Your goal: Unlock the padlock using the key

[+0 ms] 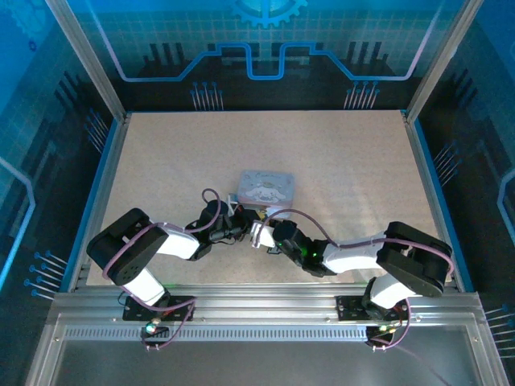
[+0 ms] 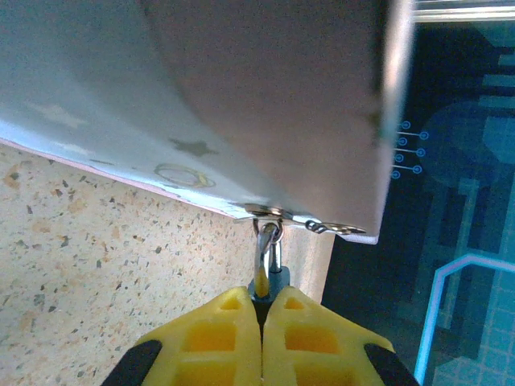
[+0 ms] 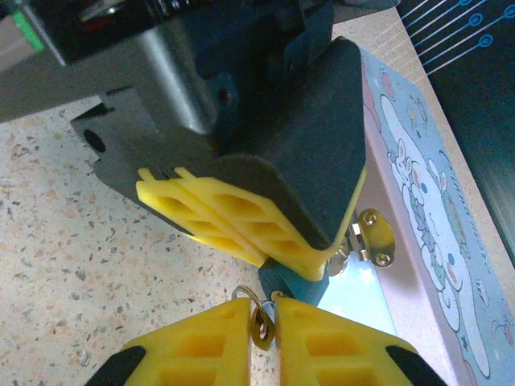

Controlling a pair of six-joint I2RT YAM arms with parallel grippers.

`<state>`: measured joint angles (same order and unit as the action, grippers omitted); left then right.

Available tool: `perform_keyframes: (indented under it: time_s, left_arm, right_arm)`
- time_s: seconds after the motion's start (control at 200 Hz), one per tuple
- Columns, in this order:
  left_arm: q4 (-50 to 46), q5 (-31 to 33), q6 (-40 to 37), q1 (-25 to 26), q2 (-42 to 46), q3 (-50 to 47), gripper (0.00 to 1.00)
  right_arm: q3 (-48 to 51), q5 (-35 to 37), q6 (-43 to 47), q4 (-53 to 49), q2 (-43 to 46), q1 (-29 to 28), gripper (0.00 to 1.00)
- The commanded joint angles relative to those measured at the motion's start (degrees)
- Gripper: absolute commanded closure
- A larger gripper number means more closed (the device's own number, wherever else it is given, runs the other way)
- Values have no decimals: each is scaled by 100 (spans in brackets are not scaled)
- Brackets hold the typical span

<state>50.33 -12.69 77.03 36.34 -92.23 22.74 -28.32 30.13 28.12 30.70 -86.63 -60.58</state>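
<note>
The padlock is a small dark teal block hanging by its thin shackle from the hasp of the tin. My left gripper is shut on the padlock's body, and its yellow fingers cover most of it in the right wrist view. The key is a small brass piece with a wire ring, its tip at the padlock's underside. My right gripper is closing on the key's head. Both grippers meet just in front of the tin.
The silvery tin, with a cartoon picture on its lid, lies at the middle of the speckled table. Its brass hasp plate sits beside the padlock. Metal rails and blue walls frame the table; both arms crowd the near centre.
</note>
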Motion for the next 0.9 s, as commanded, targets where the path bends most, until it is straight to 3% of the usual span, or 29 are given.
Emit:
perform_keyframes:
  time_s: [0.0, 0.295, 0.895]
  left_arm:
    - [146, 5, 93, 39, 179, 110, 96]
    - [173, 0, 103, 43, 143, 119, 96]
    - [276, 20, 172, 46, 55, 91, 97]
  right_arm:
    - [-162, 168, -171, 165, -90, 94, 87]
    - [-144, 196, -427, 147, -39, 230, 100]
    - [-112, -213, -1642, 320, -97, 321, 100]
